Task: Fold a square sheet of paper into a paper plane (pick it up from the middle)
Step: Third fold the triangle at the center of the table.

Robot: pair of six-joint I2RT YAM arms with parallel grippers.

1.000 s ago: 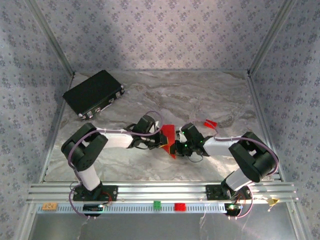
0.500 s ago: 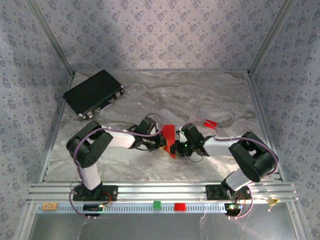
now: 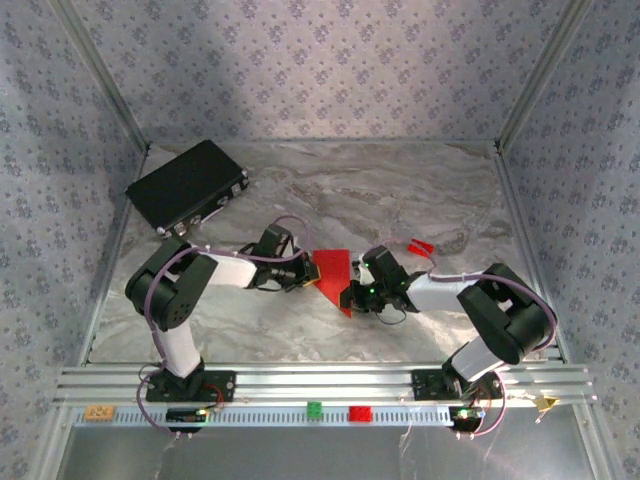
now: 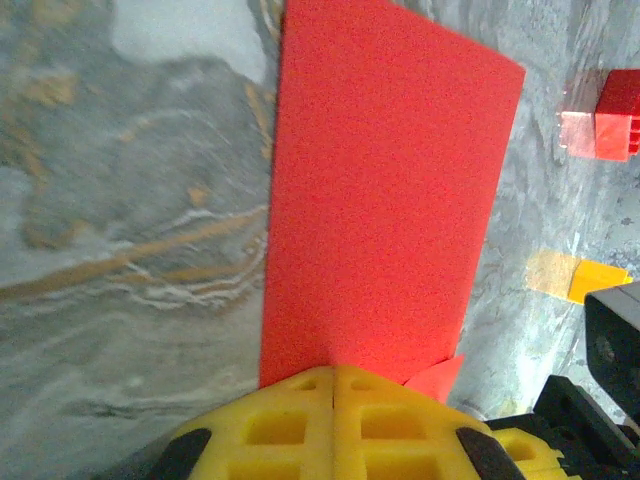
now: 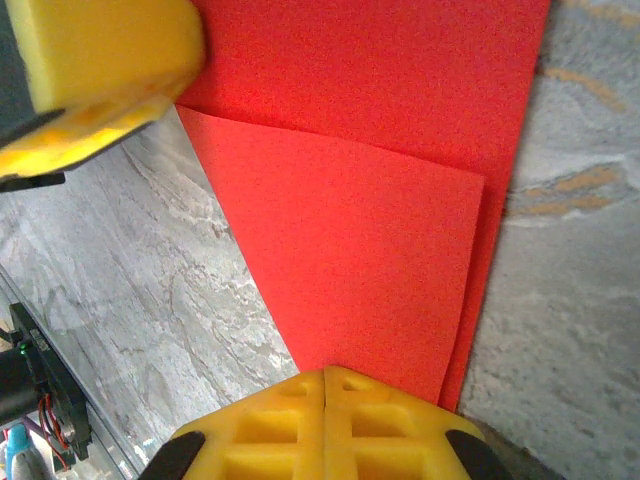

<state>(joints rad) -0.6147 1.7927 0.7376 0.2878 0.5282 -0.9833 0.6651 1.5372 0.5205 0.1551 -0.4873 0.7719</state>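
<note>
Mid-fold and early in the task, with no dart shape yet. Holding the square sheet of paper at the centre of the top view, over the marbled table, between the two arms. Pressed by the left gripper's shut fingertips at the bottom edge of the left wrist view, yellow pads pressed flat together and the red sheet running up and away from them. Pinched by the right gripper at the bottom of the right wrist view, closed tight on two layers, a folded flap lying over the wider layer beneath. Probably resting on the table rather than lifted clear of it, though hard to judge from above. Next, judging from this: bringing the flap's edge true to the layer below, then pressing the crease flat without tearing the thin paper, and keeping clear of the small red block at the upper right of the left wrist view
</note>
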